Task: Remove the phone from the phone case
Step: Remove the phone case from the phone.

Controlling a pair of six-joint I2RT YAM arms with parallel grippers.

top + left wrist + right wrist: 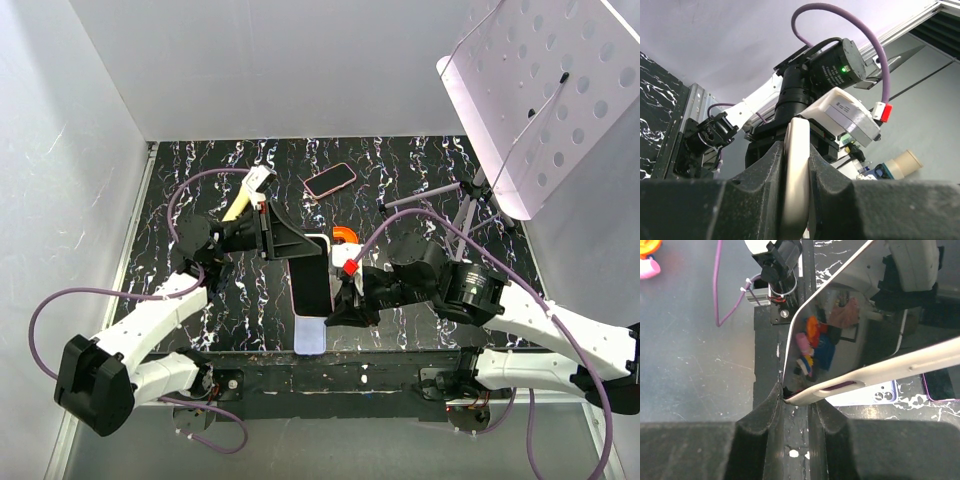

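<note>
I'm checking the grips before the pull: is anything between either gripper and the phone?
Yes, its pale case is. The left gripper pinches one end of the phone and the right gripper a corner, both on the case around it. A lavender case lies on the table below.

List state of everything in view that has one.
phone: off the table, tilted, held by both grippers; cased.
left gripper: shut on phone edge.
right gripper: shut on phone corner.
lavender case: flat on table beneath phone, ungripped.
pink phone: flat on table at the back, untouched.
</note>
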